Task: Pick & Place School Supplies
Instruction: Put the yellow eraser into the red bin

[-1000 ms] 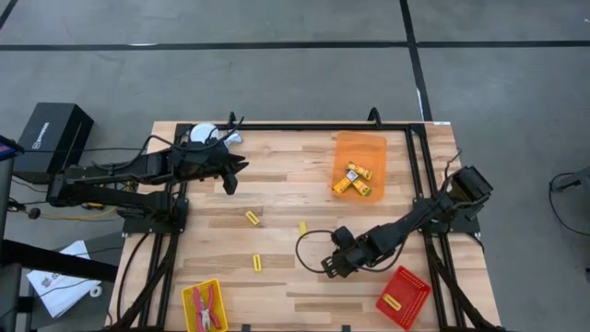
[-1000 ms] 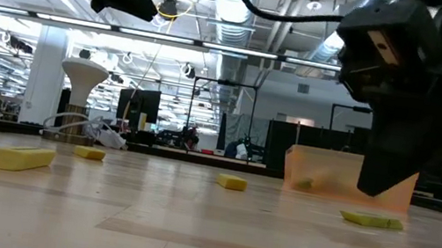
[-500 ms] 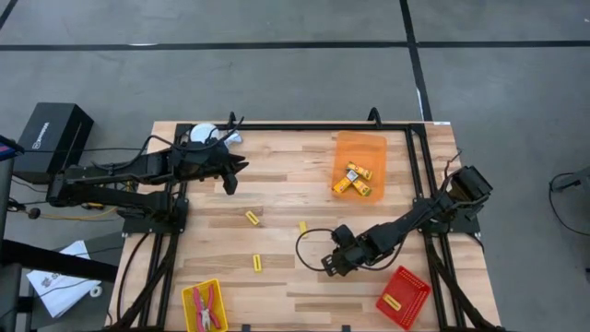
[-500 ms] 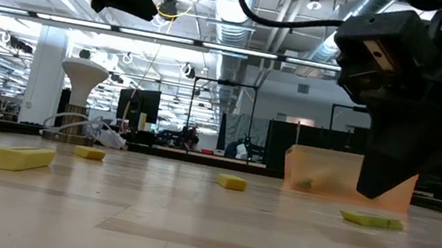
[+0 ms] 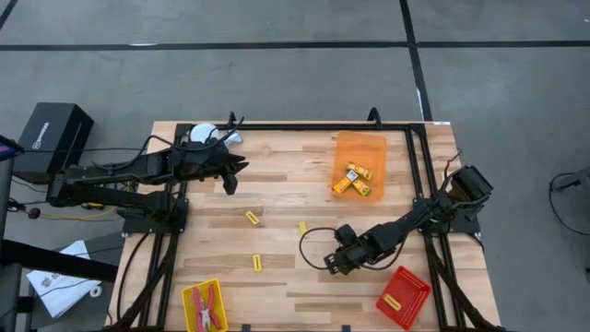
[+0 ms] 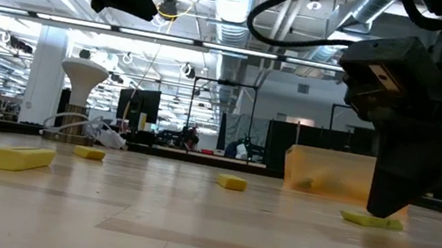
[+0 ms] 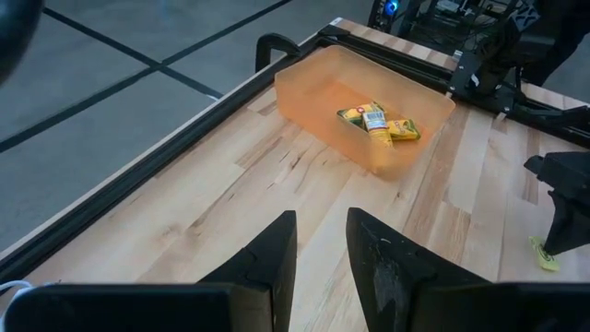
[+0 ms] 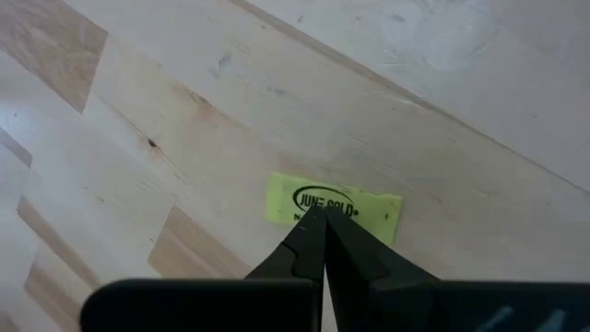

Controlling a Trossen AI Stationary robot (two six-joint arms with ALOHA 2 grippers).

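My right gripper (image 5: 330, 266) is shut and hangs low over the table's near middle. Its fingertips (image 8: 323, 218) point at a flat yellow block with a dark label (image 8: 369, 207), which lies flat on the wood (image 6: 366, 221). My left gripper (image 5: 230, 177) is open and waits high over the far left part of the table (image 7: 321, 231). Three more yellow blocks lie loose on the table (image 5: 252, 218) (image 5: 302, 227) (image 5: 257, 263). Two red-handled pliers (image 5: 208, 307) lie in the yellow tray. My right gripper's shut fingertips (image 8: 312, 231) come from above at the near edge of the yellow block's label (image 8: 324, 199). The block lies flat on the table. Whether the tips touch it, I cannot tell.
An orange tray (image 5: 371, 145) with several yellow items stands at the far right. A red tray (image 5: 413, 281) holding one yellow block sits at the near right, and a yellow tray (image 5: 189, 297) at the near left. A white cup-like object (image 5: 205, 136) stands at the far left edge.
My right gripper has come down toward the yellow block and shifted slightly toward the table's right, until its tips reach the block's level. The left arm and the loose blocks have kept still.
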